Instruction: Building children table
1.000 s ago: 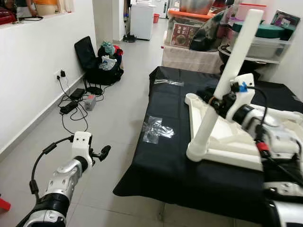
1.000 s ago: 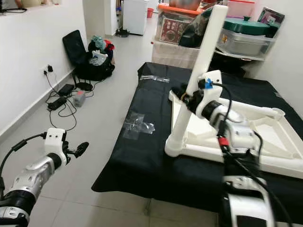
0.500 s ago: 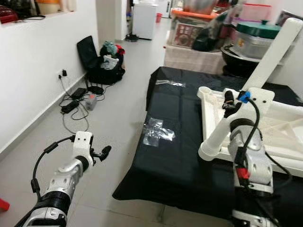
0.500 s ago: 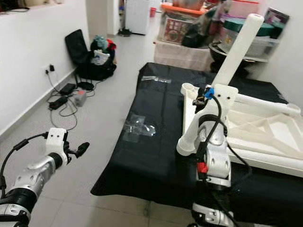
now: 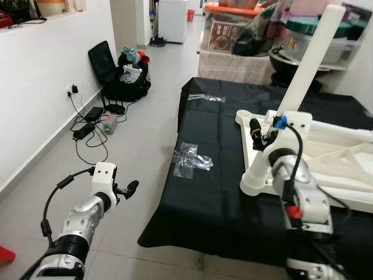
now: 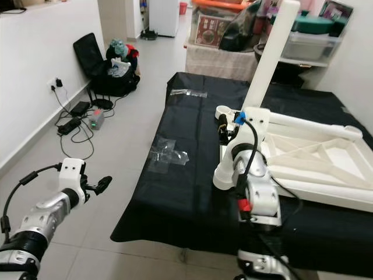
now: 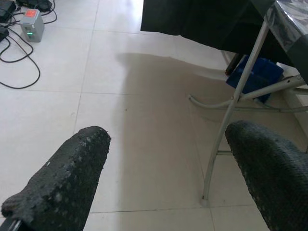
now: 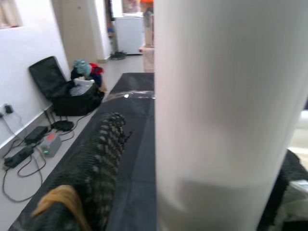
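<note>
Left gripper point(image 7: 166, 168) over pale tiled floor point(image 7: 144, 120), two black textured fingers point(image 7: 62, 180) spread wide, nothing between them. Black cloth edge point(image 7: 202, 21) hanging off a table above grey metal folding legs point(image 7: 231, 110). Blue object point(image 7: 254, 78) under the table, behind the legs. Small grey box with red label point(image 7: 32, 25) and black cables point(image 7: 19, 48) lying on the tiles.

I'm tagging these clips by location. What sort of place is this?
Most likely a lived-in home, in a tiled room or hallway. Stacked storage bins and a fridge stand at the back, a bag of clothes lies open by the wall, and a cloth-covered folding table serves as a workbench.
</note>
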Available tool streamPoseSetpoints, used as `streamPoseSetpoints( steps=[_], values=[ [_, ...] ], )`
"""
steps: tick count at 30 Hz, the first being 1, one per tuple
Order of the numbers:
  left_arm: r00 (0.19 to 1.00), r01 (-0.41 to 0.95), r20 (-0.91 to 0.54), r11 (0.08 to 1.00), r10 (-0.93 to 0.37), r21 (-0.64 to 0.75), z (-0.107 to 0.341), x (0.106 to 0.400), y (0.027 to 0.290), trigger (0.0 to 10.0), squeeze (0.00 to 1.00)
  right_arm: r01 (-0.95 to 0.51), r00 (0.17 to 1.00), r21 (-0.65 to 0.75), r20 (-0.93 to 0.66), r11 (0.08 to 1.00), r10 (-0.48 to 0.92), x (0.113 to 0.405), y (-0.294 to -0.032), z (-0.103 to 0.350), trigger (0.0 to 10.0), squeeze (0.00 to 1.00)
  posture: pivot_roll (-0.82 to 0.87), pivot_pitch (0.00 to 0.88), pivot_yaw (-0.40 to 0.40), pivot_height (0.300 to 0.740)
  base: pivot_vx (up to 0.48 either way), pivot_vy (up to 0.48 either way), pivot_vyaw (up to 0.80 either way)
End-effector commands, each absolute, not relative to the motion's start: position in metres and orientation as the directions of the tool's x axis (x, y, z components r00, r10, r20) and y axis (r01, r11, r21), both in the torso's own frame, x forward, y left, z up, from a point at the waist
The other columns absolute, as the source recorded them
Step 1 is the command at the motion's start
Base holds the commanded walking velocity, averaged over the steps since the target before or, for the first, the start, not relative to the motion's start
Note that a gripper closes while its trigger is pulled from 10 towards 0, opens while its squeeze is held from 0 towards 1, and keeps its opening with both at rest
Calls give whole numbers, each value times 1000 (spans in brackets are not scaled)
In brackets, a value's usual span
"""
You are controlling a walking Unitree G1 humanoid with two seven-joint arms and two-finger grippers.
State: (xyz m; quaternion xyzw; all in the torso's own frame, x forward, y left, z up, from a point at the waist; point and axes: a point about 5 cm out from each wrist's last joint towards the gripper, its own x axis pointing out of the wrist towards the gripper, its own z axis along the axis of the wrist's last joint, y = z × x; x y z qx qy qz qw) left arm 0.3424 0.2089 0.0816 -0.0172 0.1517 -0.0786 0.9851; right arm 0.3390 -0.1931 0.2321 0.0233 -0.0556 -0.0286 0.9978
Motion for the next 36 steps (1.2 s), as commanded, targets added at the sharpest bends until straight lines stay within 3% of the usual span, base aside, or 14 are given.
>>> streamPoseSetpoints(
  steps=[1, 6, 13, 16, 17, 19, 26, 36],
  values=[
    [939, 163, -297, 985, -171, -54, 81, 343, 206, 10000, 0, -18, 990, 53, 144, 998, 10, 339, -183, 243, 10000, 0, 65, 0, -65, 740, 0, 0, 0],
    [938, 167, -299, 984, -176, -58, 80, 343, 202, 10000, 0, -223, 949, -27, 225, 974, 223, 333, -187, 282, 10000, 0, 59, 0, -65, 740, 0, 0, 0],
    [937, 169, -301, 984, -179, -61, 80, 343, 201, 10000, 0, -280, 935, -95, 200, 955, 294, 325, -205, 286, 10000, 0, 56, 0, -64, 740, 0, 0, 0],
    [936, 169, -302, 984, -180, -64, 80, 343, 202, 10000, 0, -315, 934, -155, 123, 936, 335, 316, -220, 273, 10000, 0, 45, 0, -56, 740, 0, 0, 0],
    [936, 172, -301, 983, -185, -69, 80, 343, 202, 10000, 0, -370, 925, -219, 2, 903, 380, 301, -234, 253, 10000, 0, 37, 0, -50, 740, 0, 0, 0],
    [936, 172, -301, 983, -185, -69, 80, 343, 202, 10000, 0, -370, 925, -219, 2, 903, 380, 301, -234, 253, 10000, 0, 37, 0, -50, 740, 0, 0, 0],
    [946, 237, -208, 968, -249, -81, 96, 347, 196, 10000, 0, -381, 917, -228, -217, 896, 334, 280, -257, 209, 10000, 0, 27, 0, -39, 740, 0, 0, 0],
    [950, 280, -138, 959, -282, -30, 111, 347, 198, 10000, 0, -389, 914, -172, -197, 905, 355, 260, -257, 202, 10000, 0, 21, 0, -29, 740, 0, 0, 0]
  ],
)
